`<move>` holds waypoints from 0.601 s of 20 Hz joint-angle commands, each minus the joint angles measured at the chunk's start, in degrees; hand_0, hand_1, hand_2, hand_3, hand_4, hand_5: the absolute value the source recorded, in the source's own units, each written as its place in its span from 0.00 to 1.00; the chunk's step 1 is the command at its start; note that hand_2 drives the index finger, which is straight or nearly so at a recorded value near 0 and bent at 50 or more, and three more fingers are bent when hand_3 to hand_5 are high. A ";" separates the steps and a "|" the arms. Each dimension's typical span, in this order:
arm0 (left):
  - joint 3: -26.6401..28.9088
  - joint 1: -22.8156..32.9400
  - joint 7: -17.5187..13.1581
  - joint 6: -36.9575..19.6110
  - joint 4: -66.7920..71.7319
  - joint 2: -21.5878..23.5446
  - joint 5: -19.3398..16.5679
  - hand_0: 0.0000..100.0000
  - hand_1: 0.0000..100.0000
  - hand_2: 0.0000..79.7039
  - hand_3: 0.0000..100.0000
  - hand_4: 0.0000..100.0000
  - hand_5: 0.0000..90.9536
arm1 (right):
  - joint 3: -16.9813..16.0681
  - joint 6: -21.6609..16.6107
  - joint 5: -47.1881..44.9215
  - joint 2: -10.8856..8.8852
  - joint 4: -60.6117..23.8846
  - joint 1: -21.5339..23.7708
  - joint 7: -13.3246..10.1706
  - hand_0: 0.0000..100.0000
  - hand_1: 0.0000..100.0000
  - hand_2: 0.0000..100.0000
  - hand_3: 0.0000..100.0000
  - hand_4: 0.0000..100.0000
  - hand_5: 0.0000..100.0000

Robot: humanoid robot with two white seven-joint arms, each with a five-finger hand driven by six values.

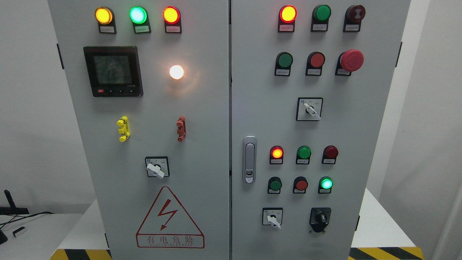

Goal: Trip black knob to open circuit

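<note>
The black knob (320, 217) sits at the lower right of the right-hand cabinet door (375, 119), on a black mounting plate. Its grip bar appears to run near vertical, though black on black makes the exact pointing direction hard to make out. No robot hand or arm is in view, so the state of the fingers cannot be told.

Left of the black knob, at the same height, is a white selector switch (273, 218) with its lever angled down and to the right. Above the black knob, a lit green lamp (326, 183) glows; further left of that lamp are an unlit red button (300, 185) and an unlit green button (275, 185). Well above the black knob is a red mushroom button (351, 60). The door latch (249, 159) stands upright, up and to the left of the black knob, at the door's left edge.

Far left of the black knob, on the left door, is a red triangular warning sign (169, 218). Labels under the lamps are too small to read. The cabinet's bottom edge is cut off by the frame.
</note>
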 commanded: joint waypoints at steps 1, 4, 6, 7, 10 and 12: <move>0.00 0.00 -0.05 0.02 -0.04 -0.05 -1.76 0.12 0.39 0.00 0.00 0.00 0.00 | -0.05 -0.38 -11.10 -8.61 -9.35 6.73 4.56 0.11 0.15 0.00 0.10 0.08 0.11; 0.00 0.00 -0.05 0.02 0.05 -0.05 -1.76 0.12 0.39 0.00 0.00 0.00 0.00 | -0.49 0.06 -15.32 -11.78 -9.53 7.44 6.40 0.09 0.10 0.00 0.08 0.05 0.07; 0.00 0.00 -0.05 0.02 -0.04 0.04 -1.76 0.12 0.39 0.00 0.00 0.00 0.00 | -0.75 0.59 -18.75 -13.80 -9.53 7.61 8.07 0.08 0.05 0.00 0.08 0.04 0.07; 0.00 0.00 -0.05 0.02 -0.04 0.04 -1.76 0.12 0.39 0.00 0.00 0.00 0.00 | -0.75 0.76 -20.59 -14.68 -9.53 7.88 8.43 0.06 0.01 0.00 0.08 0.05 0.06; 0.00 0.00 -0.05 0.02 0.05 0.04 -1.76 0.12 0.39 0.00 0.00 0.00 0.00 | -0.84 1.46 -23.07 -15.83 -9.45 8.05 8.69 0.05 0.00 0.00 0.08 0.05 0.05; 0.00 0.00 -0.05 0.02 -0.04 0.03 -1.76 0.12 0.39 0.00 0.00 0.00 0.00 | -0.93 2.78 -24.03 -16.01 -9.45 7.97 9.66 0.05 0.00 0.00 0.08 0.04 0.04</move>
